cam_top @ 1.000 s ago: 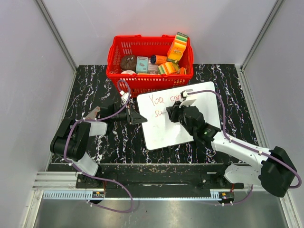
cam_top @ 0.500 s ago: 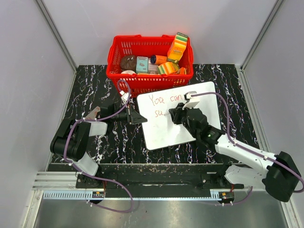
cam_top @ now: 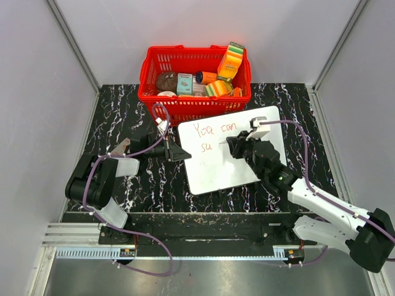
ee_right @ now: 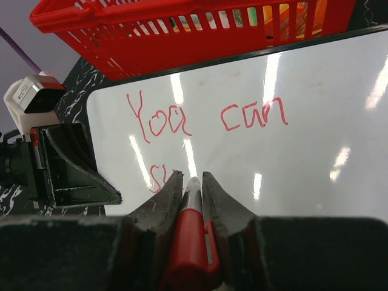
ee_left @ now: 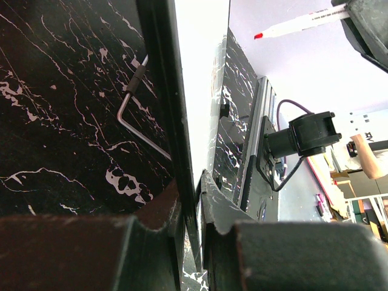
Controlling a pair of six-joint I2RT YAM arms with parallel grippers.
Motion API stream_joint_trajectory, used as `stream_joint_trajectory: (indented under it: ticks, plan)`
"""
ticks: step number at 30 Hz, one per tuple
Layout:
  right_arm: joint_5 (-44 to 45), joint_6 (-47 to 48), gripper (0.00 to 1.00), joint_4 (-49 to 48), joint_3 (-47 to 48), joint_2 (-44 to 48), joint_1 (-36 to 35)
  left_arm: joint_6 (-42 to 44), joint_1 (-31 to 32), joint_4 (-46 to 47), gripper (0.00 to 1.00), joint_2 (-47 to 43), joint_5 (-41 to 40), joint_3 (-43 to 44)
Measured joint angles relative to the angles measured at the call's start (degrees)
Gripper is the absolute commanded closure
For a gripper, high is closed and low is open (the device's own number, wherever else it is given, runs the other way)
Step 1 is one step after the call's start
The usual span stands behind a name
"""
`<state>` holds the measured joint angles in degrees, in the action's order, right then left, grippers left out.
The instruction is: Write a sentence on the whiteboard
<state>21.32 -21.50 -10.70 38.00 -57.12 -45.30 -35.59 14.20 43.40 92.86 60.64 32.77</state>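
Observation:
The whiteboard (cam_top: pixel 259 163) lies tilted on the black marble table in front of the red basket. Red lettering on it reads "You can" (cam_top: pixel 214 129), with "su" (cam_top: pixel 207 147) below; it also shows in the right wrist view (ee_right: pixel 206 118). My right gripper (cam_top: pixel 234 148) is shut on a red marker (ee_right: pixel 193 242), tip over the board just right of "su". My left gripper (cam_top: pixel 182 152) is shut on the whiteboard's left edge (ee_left: pixel 185 151). In the left wrist view the marker (ee_left: pixel 300 23) shows at the top right, its red tip a little off the board face.
A red basket (cam_top: pixel 194 108) with several packaged items stands behind the board, touching its far edge. Grey walls close in the table on three sides. A bent metal wire (ee_left: pixel 136 109) lies under the board on the marble top.
My right gripper has moved rightward with the marker, uncovering more of "can". The left gripper and the board have not moved.

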Motion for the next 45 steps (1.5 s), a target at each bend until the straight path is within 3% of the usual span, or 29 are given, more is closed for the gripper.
stream_joint_trajectory:
  ticks: [8, 20, 29, 45]
  plan:
    - [-6.1, -1.5, 1.0, 0.2, 0.0, 0.0, 7.0, 0.0, 0.0, 0.0, 1.0, 0.0, 0.0, 0.0]
    - [-11.5, -4.3, 1.0, -1.7, -0.4, -2.8, 7.1, 0.0, 0.0, 0.0, 1.0, 0.0, 0.0, 0.0]
    - [-8.3, -4.2, 1.0, -3.0, -0.3, -4.9, 3.0, 0.0, 0.0, 0.0, 1.0, 0.0, 0.0, 0.0]
    - [-2.3, -3.4, 1.0, -4.8, -0.3, -5.6, 2.8, 0.0, 0.0, 0.0, 1.0, 0.0, 0.0, 0.0]
